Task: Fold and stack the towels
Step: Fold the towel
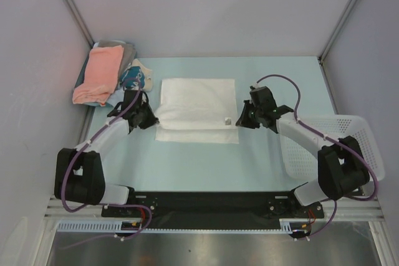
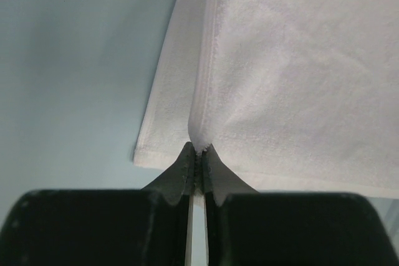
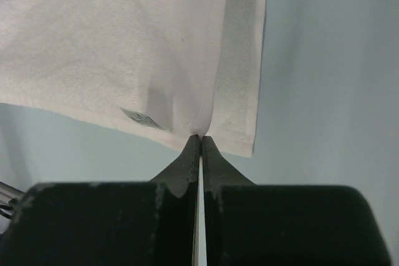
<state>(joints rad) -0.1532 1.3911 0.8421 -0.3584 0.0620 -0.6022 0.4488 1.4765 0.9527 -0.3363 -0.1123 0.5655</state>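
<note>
A white towel (image 1: 198, 109) lies mid-table, its near part doubled over so a lower layer shows along the front. My left gripper (image 1: 151, 118) is shut on the towel's left edge; in the left wrist view a pinch of white cloth (image 2: 201, 138) sits between its closed tips (image 2: 200, 152). My right gripper (image 1: 240, 120) is shut on the right edge, near a small label (image 3: 144, 119), with cloth (image 3: 206, 116) rising from its tips (image 3: 200, 138). A salmon-pink towel (image 1: 98, 74) lies on a grey one (image 1: 121, 48) and a light blue one (image 1: 84, 74) at the back left.
A small teal bundle with white print (image 1: 134, 78) lies just right of the towel pile, close behind my left gripper. A white plastic basket (image 1: 355, 130) stands on the table's right side beside the right arm. Grey walls enclose the table on three sides.
</note>
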